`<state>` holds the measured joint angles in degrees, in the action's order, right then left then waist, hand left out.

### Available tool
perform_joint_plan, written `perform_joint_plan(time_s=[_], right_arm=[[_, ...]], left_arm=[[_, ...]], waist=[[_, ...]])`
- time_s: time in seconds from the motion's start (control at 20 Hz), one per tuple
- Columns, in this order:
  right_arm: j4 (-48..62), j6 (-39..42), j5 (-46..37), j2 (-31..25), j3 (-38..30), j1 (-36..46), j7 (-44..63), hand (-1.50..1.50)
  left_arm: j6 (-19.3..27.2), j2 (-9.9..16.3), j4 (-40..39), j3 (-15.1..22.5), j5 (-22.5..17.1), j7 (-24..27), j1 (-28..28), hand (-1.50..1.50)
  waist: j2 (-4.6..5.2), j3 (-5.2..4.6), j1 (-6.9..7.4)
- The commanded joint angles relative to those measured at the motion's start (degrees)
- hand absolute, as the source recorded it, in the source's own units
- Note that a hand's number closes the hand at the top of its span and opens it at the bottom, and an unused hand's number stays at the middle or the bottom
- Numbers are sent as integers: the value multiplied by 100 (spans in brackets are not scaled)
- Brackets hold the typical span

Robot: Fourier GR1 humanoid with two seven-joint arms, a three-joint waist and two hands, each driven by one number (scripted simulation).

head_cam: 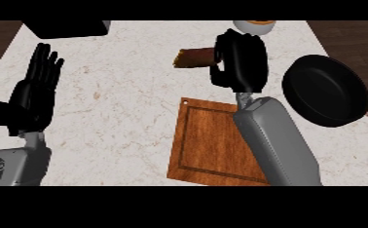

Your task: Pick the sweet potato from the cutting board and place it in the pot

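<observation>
On a pale marbled counter (129,100) the right hand (241,61) sits above the far edge of the wooden cutting board (208,144), its black fingers curled round one end of the sweet potato (193,57); the brown, stubby root sticks out sideways to the left of the hand, its cut end facing left, and the part inside the grasp is hidden by the fingers; it lies beyond the board's far edge and seems clear of the board, though how high it is above the counter I cannot tell; the grey right forearm (277,142) runs from the lower edge up across the board's right side and covers that edge of it; the board itself lies slightly turned, a small hole near its upper left corner, with nothing resting on its visible surface; the pot (325,90), black and round, stands to the right of the hand and near the counter's right edge, apart from both the hand and the sweet potato; just beyond the right hand a small pale object with an orange top (253,25) shows at the far edge, half hidden; a dark box-like object (66,28) sits at the far left corner; the left hand (34,93) rests at the left side of the view, open, fingers straight and pointing up, holding nothing.
</observation>
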<state>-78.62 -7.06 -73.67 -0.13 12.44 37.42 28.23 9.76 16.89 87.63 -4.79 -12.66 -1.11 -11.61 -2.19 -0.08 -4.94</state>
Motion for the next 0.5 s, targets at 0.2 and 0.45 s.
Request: perform_joint_plan(time_s=[0.2,0.45], right_arm=[[-2618,1037,-920,-451,-312,-631,1694,150],[-3881,2195,-276,-1061,-1024,-1362,1517,150]], left_arm=[[75,-126,102,139,99,-94,-215,0],[-120,-130,137,129,10,-119,-214,0]], waist=[[137,6,234],[186,8,368]])
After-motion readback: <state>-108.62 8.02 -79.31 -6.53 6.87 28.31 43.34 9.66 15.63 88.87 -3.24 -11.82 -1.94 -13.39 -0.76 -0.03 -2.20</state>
